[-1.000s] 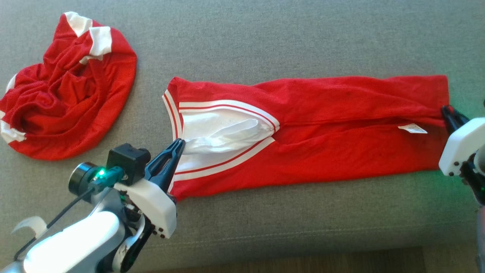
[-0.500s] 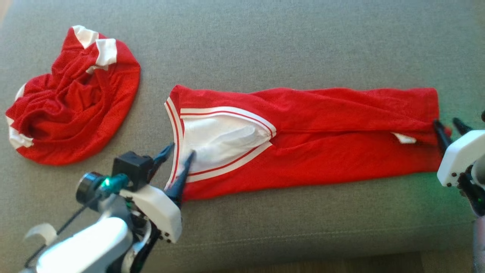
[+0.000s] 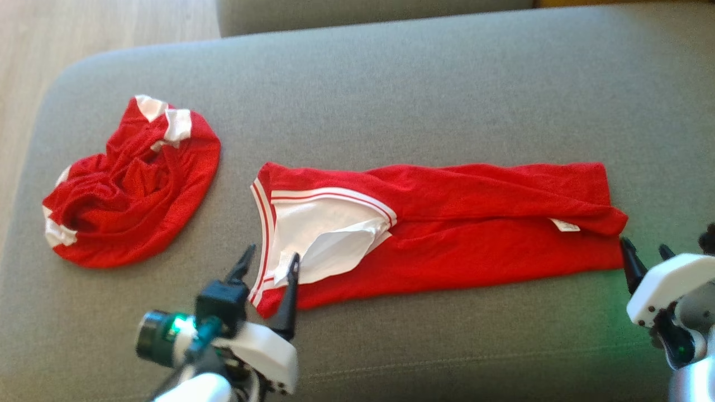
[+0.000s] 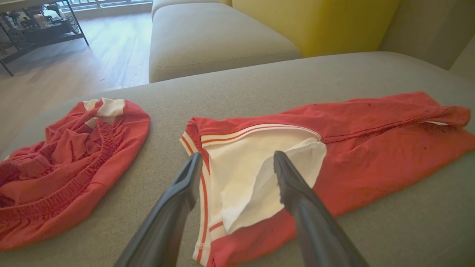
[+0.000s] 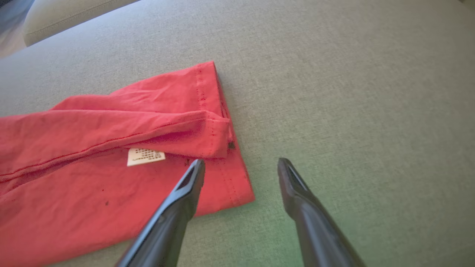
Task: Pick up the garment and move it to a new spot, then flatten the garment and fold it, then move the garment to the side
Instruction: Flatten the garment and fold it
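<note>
- Take the red garment as your landmark: it lies stretched out as a long, narrow folded strip on the grey sofa cushion, neck end to your left and hem end to your right.
- At its neck end you see a white panel edged with red and white stripes, one flap of it turned over.
- Near its hem end a small white label shows just below the upper fold, which overlaps the lower layer.
- Your left tool sits at the garment's near neck corner, its fingers spread wide. In the left wrist view one finger is over the cushion just outside the striped edge and the other over the white panel. You cannot tell whether either tip touches the cloth.
- Your right tool is just off the garment's near hem corner, fingers also spread wide. In the right wrist view one finger crosses the hem corner and the other is over bare cushion.
- Left of the garment's neck end, apart from it, lies a crumpled red and white heap.
</note>
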`<state>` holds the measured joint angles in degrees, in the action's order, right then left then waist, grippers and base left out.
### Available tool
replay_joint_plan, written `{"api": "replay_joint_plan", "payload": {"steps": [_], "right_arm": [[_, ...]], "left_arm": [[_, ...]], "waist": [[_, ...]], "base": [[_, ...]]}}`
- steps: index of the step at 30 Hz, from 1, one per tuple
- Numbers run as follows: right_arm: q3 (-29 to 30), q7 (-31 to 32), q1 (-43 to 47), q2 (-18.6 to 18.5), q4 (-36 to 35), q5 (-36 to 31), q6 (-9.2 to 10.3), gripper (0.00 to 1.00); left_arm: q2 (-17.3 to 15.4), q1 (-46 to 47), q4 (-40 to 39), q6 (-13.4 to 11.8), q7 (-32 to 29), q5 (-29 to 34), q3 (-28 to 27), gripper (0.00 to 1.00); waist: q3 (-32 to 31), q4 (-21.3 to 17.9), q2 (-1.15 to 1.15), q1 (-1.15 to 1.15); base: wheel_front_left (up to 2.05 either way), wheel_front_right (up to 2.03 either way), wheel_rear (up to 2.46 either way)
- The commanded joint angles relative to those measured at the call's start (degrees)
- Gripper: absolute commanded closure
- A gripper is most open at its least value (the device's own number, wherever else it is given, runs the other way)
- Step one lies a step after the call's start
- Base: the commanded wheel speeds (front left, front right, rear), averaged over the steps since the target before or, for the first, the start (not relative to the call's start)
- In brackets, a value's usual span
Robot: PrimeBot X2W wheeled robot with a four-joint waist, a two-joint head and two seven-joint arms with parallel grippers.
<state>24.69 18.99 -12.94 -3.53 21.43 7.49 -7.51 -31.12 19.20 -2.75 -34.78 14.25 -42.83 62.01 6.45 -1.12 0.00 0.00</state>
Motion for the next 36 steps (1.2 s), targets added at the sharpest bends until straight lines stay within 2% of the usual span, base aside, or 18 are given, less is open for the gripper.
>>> {"api": "replay_joint_plan", "payload": {"steps": [1, 4, 9, 21, 29, 30, 31, 32, 33, 36], "right_arm": [[-0.57, -0.92, -2.78, -0.39, -1.38, -0.72, 0.02, 0.00], [1.96, -1.66, -4.93, 0.06, 2.24, -2.00, 0.02, 0.00], [5.12, -2.52, -8.76, 0.36, 7.33, -3.91, 0.02, 0.00], [6.91, -1.40, -14.96, -1.40, 16.39, -12.55, 0.02, 0.00], [9.76, -0.19, -16.78, -2.21, 20.42, -16.02, 0.02, 0.00], [9.93, -0.04, -16.86, -2.17, 20.76, -16.23, 0.02, 0.05], [9.99, 0.19, -16.91, -2.11, 21.13, -16.32, 0.02, 0.40], [9.76, 0.54, -16.93, -2.06, 21.57, -16.34, 0.02, 0.66], [9.37, 1.09, -16.92, -2.06, 22.05, -16.31, 0.02, 1.00], [8.53, 1.74, -17.15, -2.23, 22.50, -15.86, 0.02, 1.00]], "left_arm": [[-0.46, 1.38, -1.58, -0.66, 0.68, 1.30, -2.79, 0.00], [1.97, -0.66, -2.16, -1.59, 0.71, 4.70, -3.41, 0.00], [4.63, -2.87, -1.64, 0.04, 0.73, 7.91, -3.61, 0.00], [7.50, -2.67, 1.38, 3.93, 0.74, 10.24, -5.36, 0.00], [8.97, -2.57, 3.09, 6.02, 0.74, 11.24, -6.41, 0.00], [9.14, -2.64, 3.22, 6.16, 0.74, 11.34, -6.63, 0.00], [9.31, -2.76, 3.34, 6.30, 0.74, 11.41, -6.85, 0.00], [9.46, -2.89, 3.45, 6.47, 0.74, 11.47, -7.05, 0.00], [9.58, -2.96, 3.55, 6.78, 0.74, 11.58, -7.14, 0.00], [9.64, -2.88, 3.87, 7.46, 0.74, 12.02, -7.05, 0.00]], "waist": [[-1.24, 0.16, 0.00, 0.00], [-1.74, 1.02, 0.00, 0.00], [-1.37, 2.90, 0.00, 0.00], [1.93, 5.26, 0.00, 0.00], [2.43, 5.97, 0.00, 0.00], [2.36, 5.98, 0.00, 0.00], [2.25, 5.96, 0.00, 0.00], [2.14, 5.92, 0.00, 0.00], [2.02, 5.84, 0.00, 0.00], [1.71, 5.46, 0.00, 0.00]], "base": [[0.00, 0.00, 0.00], [0.00, 0.00, 0.00], [0.00, 0.00, 0.00], [0.00, 0.00, 0.00], [0.00, 0.00, 0.00], [0.00, 0.00, 0.00], [0.00, 0.00, 0.00], [0.00, 0.00, 0.00], [0.00, 0.00, 0.00], [0.00, 0.00, 0.00]]}}
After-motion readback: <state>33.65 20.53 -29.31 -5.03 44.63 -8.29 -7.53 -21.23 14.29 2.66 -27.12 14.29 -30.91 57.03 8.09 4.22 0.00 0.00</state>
